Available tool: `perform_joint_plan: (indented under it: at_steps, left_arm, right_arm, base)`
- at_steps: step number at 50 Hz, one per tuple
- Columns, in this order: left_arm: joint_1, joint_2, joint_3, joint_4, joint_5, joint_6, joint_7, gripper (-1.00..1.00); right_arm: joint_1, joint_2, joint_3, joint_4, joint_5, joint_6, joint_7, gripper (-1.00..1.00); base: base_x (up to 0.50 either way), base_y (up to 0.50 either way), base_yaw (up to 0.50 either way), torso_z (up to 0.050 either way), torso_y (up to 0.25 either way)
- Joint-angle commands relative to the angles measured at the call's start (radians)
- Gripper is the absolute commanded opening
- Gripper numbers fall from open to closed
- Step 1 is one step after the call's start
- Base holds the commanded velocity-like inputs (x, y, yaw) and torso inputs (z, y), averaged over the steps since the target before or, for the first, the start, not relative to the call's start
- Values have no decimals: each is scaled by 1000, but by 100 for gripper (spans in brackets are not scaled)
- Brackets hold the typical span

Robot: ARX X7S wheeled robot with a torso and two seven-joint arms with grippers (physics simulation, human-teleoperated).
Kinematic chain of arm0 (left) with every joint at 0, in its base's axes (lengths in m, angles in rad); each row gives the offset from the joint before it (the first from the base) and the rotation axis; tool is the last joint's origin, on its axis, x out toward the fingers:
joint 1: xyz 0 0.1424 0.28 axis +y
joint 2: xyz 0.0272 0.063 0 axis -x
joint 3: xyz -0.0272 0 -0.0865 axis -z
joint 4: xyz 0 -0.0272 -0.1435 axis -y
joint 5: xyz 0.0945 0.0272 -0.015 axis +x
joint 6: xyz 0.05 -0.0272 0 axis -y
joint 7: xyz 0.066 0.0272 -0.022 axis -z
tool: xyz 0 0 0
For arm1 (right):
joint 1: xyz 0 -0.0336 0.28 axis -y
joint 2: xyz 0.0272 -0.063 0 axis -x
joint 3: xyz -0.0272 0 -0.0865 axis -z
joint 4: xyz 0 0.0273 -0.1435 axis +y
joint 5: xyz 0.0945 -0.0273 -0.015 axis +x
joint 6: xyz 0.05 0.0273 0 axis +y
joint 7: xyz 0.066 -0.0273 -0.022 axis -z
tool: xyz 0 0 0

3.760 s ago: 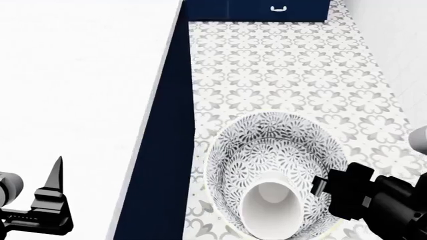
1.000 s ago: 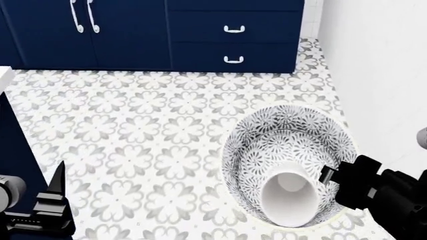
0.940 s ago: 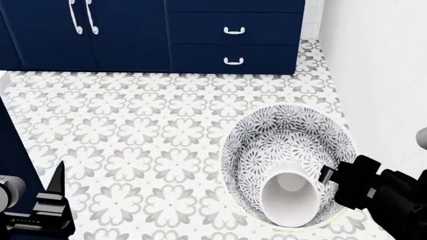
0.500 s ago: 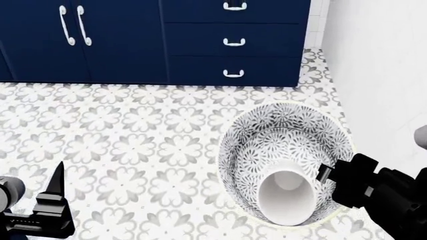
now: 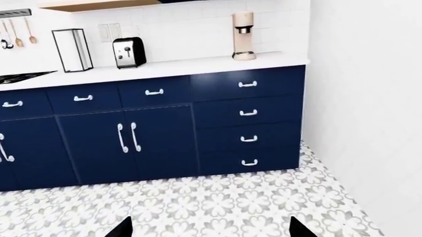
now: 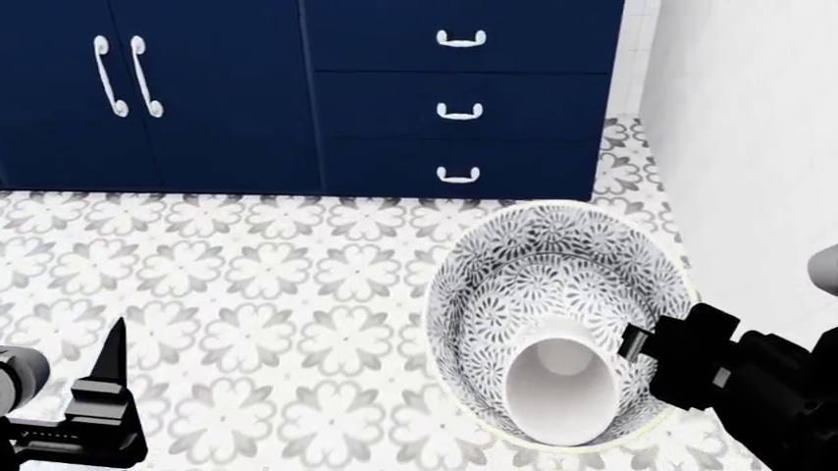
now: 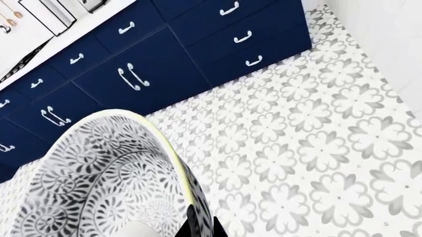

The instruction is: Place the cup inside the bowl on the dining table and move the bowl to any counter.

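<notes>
Over floor, cup [image 6: 563,383] in bowl [image 6: 550,275]

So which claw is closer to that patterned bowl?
The right claw: it grips the bowl at its rim. The left claw hangs well off to the side, holding nothing.

Counter [image 5: 165,68]: white top on navy blue cabinets [image 5: 158,143], white tile backsplash behind.
Right end of counter: pale upright appliance [image 5: 243,35], beside the white wall [image 5: 369,98].
Mid-counter: toaster [image 5: 128,52]; just beside it, a glass-sided box [image 5: 72,49].
Left edge: dark cooktop [image 5: 20,76], hanging utensils [image 5: 17,33].
Floor [image 5: 231,205]: grey floral tiles.
Left gripper [image 5: 209,228]: two dark tips, set wide apart, nothing between.
</notes>
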State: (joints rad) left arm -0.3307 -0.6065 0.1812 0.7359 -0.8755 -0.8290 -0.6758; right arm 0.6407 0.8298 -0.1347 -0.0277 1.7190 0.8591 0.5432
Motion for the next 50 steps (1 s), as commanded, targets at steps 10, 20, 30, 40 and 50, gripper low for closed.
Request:
perform_joint_plan:
  at_steps: [10, 20, 30, 40, 50]
  left_arm:
    - [1, 0, 9, -1, 1, 5, -3, 100]
    - [8, -3, 9, -3, 3, 14, 1, 100]
    - [2, -4, 13, -6, 0, 11, 0, 100]
    - [-4, -3, 13, -5, -6, 6, -9, 100]
    - [-1, -5, 10, -7, -5, 11, -12, 100]
  right_arm:
    - [2, -5, 13, -2, 3, -19, -20, -100]
    - [14, -4, 8, -1, -1, -16, -21, -100]
    - [6, -5, 7, 6, -10, -23, -31, -100]
    - [11, -4, 7, 4, 0, -21, -28, -100]
    - [14, -5, 4, 8, -2, -21, -31, -100]
  base:
    - [500, 3, 0, 0, 3]
    - [500, 3, 0, 1, 2]
    - [500, 3, 0, 0, 2]
    - [500, 3, 0, 0, 3]
    - [500, 3, 0, 0, 2]
